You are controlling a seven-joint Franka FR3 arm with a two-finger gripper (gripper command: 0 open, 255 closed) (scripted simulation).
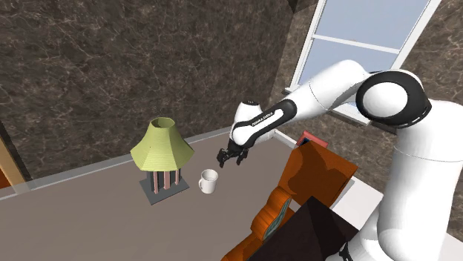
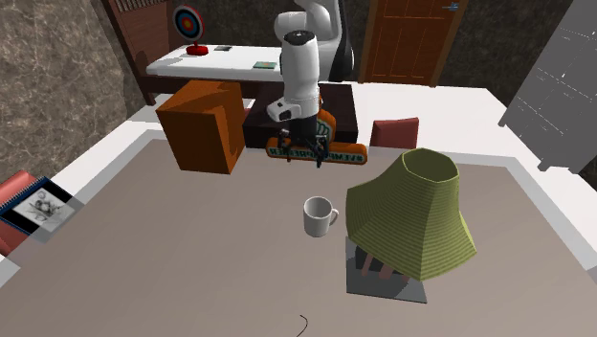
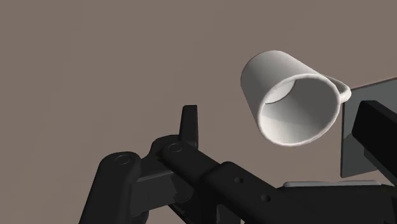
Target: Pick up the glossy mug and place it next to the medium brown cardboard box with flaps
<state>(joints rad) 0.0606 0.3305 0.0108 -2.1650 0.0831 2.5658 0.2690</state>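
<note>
Claw (image 2: 298,159): spread wide, empty, above the counter (image 2: 191,258).
Mug (image 2: 319,214): white, upright, near the lamp (image 2: 411,215).
Arm (image 1: 261,119) lettering: unreadable.

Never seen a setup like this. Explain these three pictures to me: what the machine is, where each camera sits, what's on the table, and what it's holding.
The machine is a white robot arm ending in a black two-finger gripper. The shoulder view looks down from beside the arm's stand. The second exterior view faces the arm from across the table. The wrist view comes from a camera on the hand itself, looking along the gripper. On the table stand a white mug, upright, and beside it a lamp with a yellow-green shade. An orange-brown box sits near the arm's base. The gripper hangs above the table, open and apart from the mug. It holds nothing.
</note>
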